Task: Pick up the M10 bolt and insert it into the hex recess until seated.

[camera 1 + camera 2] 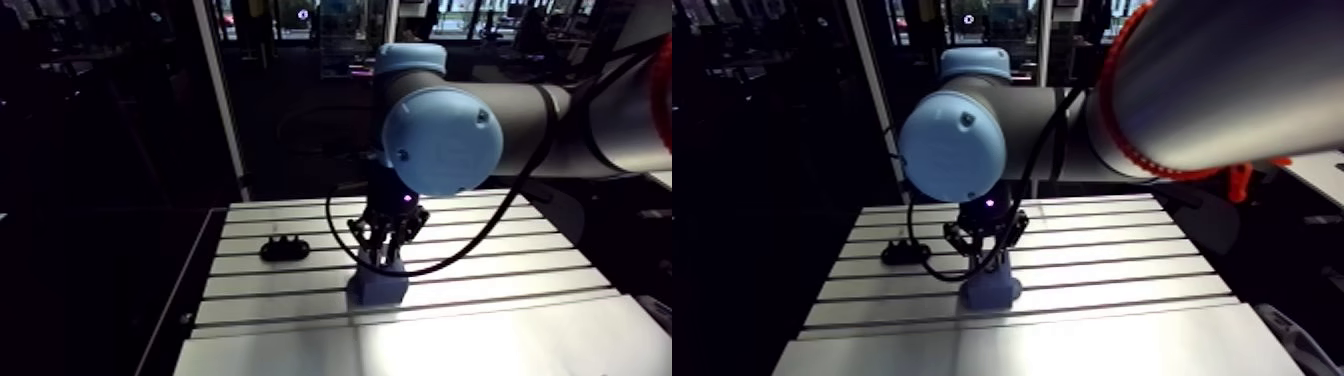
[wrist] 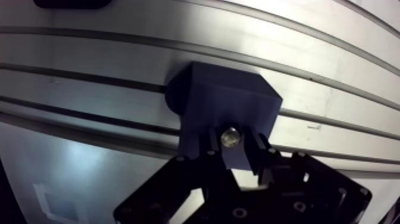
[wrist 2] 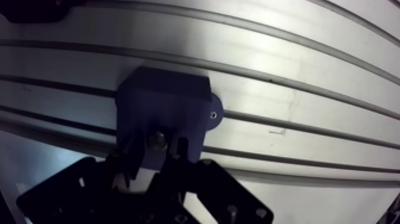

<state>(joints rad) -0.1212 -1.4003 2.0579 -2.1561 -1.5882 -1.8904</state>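
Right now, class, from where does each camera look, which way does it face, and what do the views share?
Arm view: stands apart from the arm, looks down at the slotted table; shows the light-blue joint cap, the wrist and the gripper.
Wrist view: sits on the wrist, looks down past the gripper at the blue block; its fingers show, clamping the bolt.
Shared: the blue block, the table's slots, and the gripper above the block.
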